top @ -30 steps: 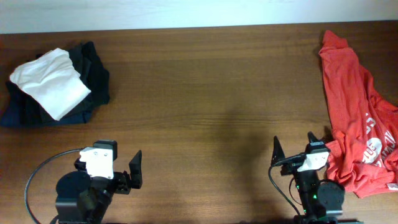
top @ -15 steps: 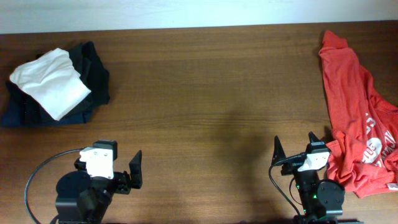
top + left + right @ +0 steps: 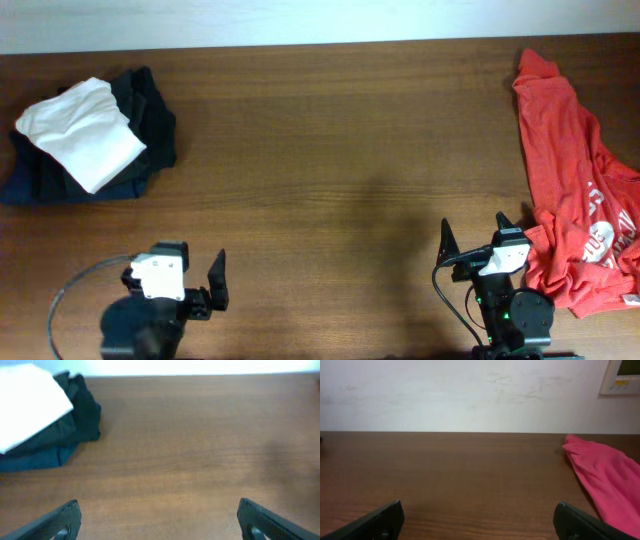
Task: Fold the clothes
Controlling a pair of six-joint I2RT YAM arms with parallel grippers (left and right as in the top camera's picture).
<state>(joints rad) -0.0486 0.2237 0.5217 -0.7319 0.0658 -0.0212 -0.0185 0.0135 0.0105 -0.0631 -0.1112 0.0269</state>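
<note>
- The clothes are not held. The jaws of the right gripper stand wide apart with only bare wood between them, at the front edge of the desk towards its right corner.
- The jaws of the left gripper are likewise spread and empty, at the front edge towards the left corner.
- Just beside the right gripper, the red T-shirt lies unfolded and rumpled along the right edge, from the far right corner down to the near right corner. White print is seen on its nearer part. Whether the cloth touches the arm cannot be told.
- At the far left corner, well apart from both grippers, a white garment rests as a compact bundle on a pile of dark garments. It appears to be folded already, though it is washed out in the left wrist view and no detail can be made out.
- The red T-shirt is judged light, thin and limp. No shape will be kept when it is lifted, and it is likely to sag, bunch and drag on the wood.
- A hold is best taken at a firm edge, such as a shoulder seam, the collar or a hem corner, so that one layer is pinched rather than a loose fold. Two holds set apart are judged necessary to spread it flat on the bare middle of the desk.
</note>
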